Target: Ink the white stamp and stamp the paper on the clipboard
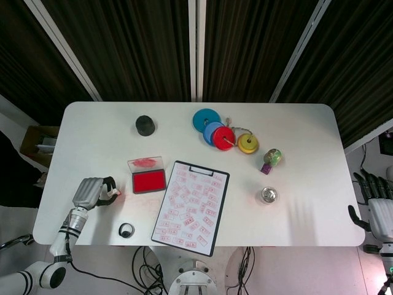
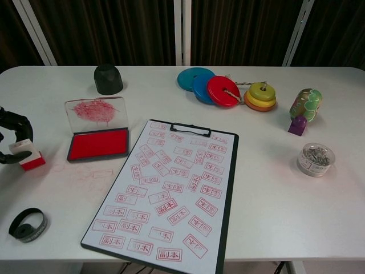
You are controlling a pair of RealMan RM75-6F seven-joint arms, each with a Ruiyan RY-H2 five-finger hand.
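A white tabletop point(image 1: 92, 132) stands before dark slatted walls. At its near left edge the left hand point(image 1: 88, 192) pinches the white stamp point(image 2: 25, 154), left of the red ink pad point(image 2: 98, 142) and clipboard point(image 2: 171, 194). The right hand point(image 1: 379, 206), fingers spread, is cut off far right.

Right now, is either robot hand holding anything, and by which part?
The left robot hand pinches the white stamp by its upper white body; the right robot hand holds nothing.
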